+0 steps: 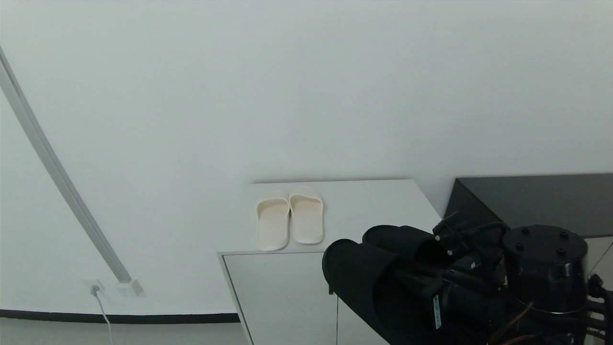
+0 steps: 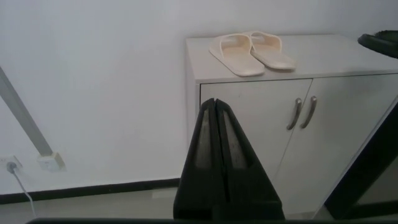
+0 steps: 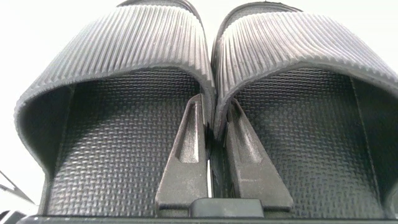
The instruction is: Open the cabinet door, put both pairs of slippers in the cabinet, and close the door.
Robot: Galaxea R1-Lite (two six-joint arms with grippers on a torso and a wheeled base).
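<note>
I hold the black slippers [image 1: 378, 268] pinched in the right gripper [image 3: 214, 106], before the cabinet [image 1: 378, 201]. White slippers [image 1: 289, 218] lie on its top at ten o'clock; doors [image 2: 249, 118] closed. Left gripper [image 2: 216, 106] pressed together, empty. Plain wall [image 1: 287, 96] behind, socket [image 1: 93, 288] at eight o'clock.

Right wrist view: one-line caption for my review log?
Right pincer clamps the adjoining inner edges of the black slippers, pair side by side.

Nothing legible for you to log: no words, numbers or signs could be read. One small white label [image 1: 437, 306] sat on the right arm [image 1: 479, 297], just behind the black slippers [image 1: 364, 273]. Its print was too small to make out.
</note>
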